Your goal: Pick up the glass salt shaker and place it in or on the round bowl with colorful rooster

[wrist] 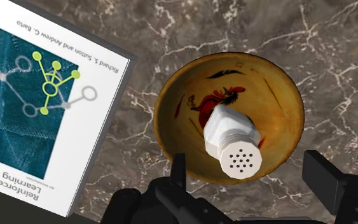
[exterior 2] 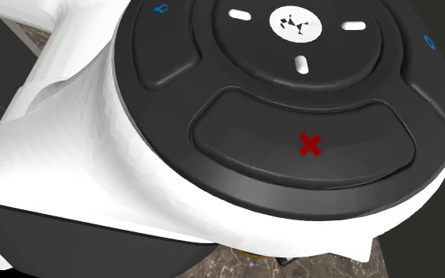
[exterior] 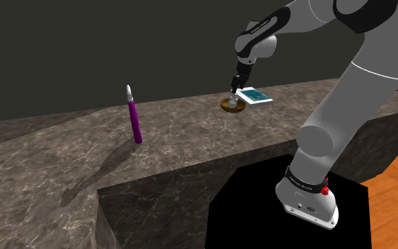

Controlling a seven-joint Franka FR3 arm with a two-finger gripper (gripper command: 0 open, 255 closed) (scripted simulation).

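The tool (wrist: 246, 167) hangs just above the bowl (wrist: 171, 108), its fingers apart, one on each side of the shaker (wrist: 229, 141) and touching nothing. The shaker lies inside the bowl, leaning on the painted rooster with its holed cap toward the tool. Judged from that, the placing looks done, and the gap should let the tool lift without dragging it. The arm reaches out over the desk (exterior: 183, 141), wrist bent down above the bowl. A book (wrist: 37, 95) lies just beside the bowl.
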